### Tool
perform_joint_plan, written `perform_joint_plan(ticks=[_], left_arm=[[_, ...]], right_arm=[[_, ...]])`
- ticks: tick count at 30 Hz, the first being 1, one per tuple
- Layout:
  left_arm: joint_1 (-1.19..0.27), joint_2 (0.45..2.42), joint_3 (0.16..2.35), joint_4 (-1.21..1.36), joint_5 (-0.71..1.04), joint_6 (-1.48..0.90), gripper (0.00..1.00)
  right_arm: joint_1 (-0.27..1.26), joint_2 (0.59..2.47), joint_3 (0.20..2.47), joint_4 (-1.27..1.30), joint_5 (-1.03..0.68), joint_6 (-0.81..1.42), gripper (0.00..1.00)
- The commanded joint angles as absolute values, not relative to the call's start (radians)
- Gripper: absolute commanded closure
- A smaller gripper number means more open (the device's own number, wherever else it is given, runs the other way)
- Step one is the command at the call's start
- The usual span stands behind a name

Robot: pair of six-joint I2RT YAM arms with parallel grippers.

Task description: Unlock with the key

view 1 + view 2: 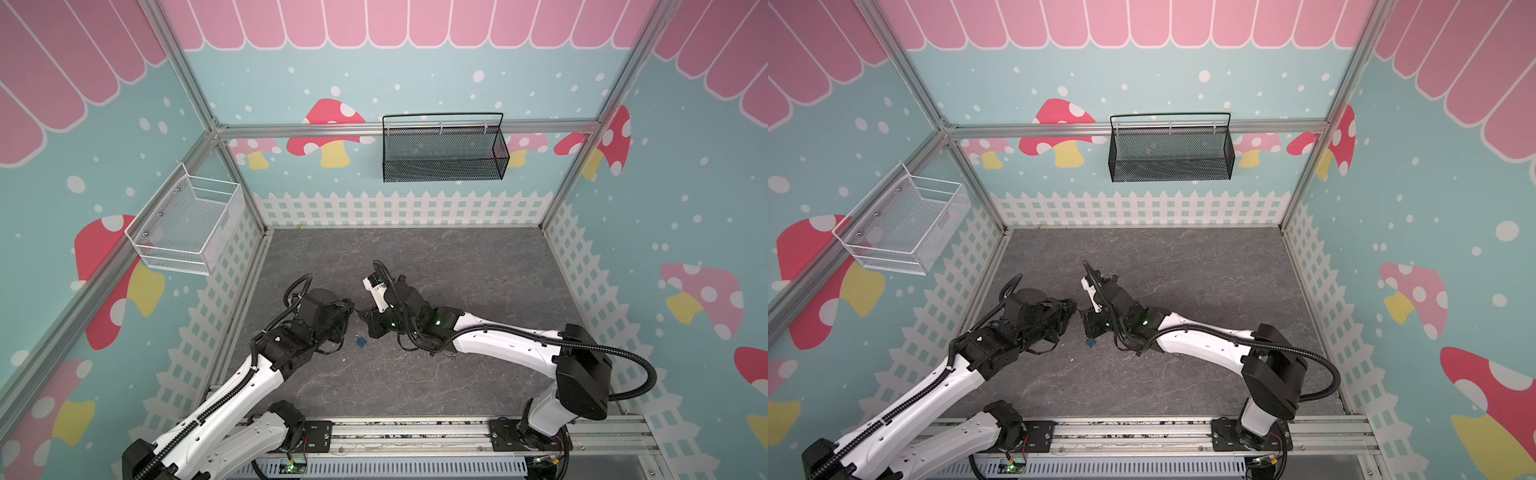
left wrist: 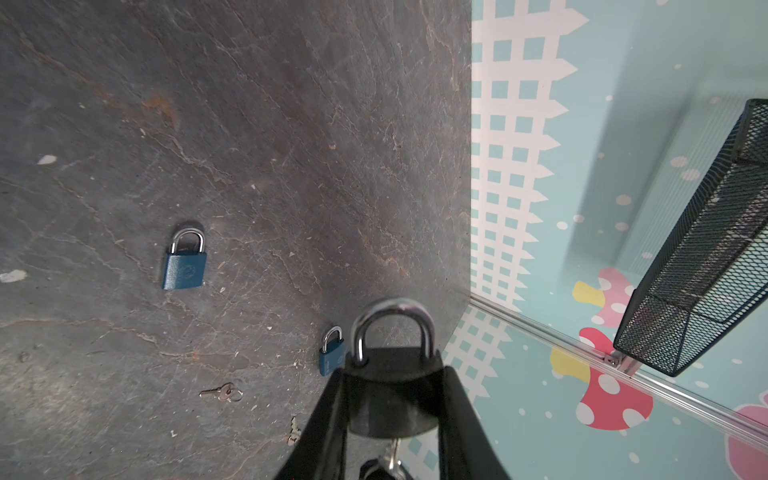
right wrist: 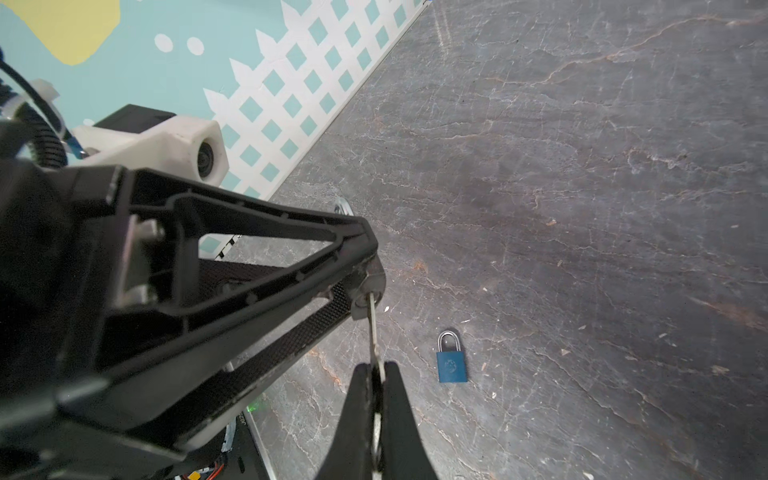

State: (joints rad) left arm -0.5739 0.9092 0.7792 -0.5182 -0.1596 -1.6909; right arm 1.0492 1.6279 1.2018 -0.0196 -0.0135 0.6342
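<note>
1. Left tool (image 2: 392, 370) clamps the black padlock (image 2: 390, 388) by its body, above the desk (image 1: 457, 270), nearer its left edge.
2. Right tool (image 3: 376, 368) pinches the key (image 3: 372, 328), tip at the keyhole.
3. My worry: twisting off-axis slips the key in the pinch or rotates the padlock.

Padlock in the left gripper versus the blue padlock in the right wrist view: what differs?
The dark held padlock sits in the left gripper; the blue padlock lies flat on the table. The held padlock has the key in it; the blue padlock has none. Both padlocks are shut.
</note>
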Motion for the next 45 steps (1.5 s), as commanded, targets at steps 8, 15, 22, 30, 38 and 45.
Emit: perform_joint_plan(ticks=[8,15,22,30,38,45], left_arm=[[-0.650,0.940,0.866,-0.553,-0.020,-1.570,1.00],[-0.700,0.937,0.853,-0.527,-0.012,-1.613,1.00],[-0.709,0.925,0.838,-0.430,0.053,-1.681,1.00],[-0.642,0.908,0.827,-0.475,0.064,-1.653,1.00],[-0.501,0.867,0.844,-0.558,0.056,-1.557,1.00],[-0.485,0.883,0.848,-0.589,0.024,-1.508,1.00]], right_arm=[[1.012,1.607,1.248,0.158,-0.141,0.607,1.00],[1.013,1.609,1.239,0.195,-0.084,0.635,1.00],[1.029,1.630,1.198,0.285,-0.015,0.544,1.00],[1.040,1.571,1.162,0.315,-0.010,0.472,1.00],[1.041,1.503,1.100,0.211,-0.045,0.474,1.00],[1.040,1.466,1.094,0.099,0.033,0.514,1.00]])
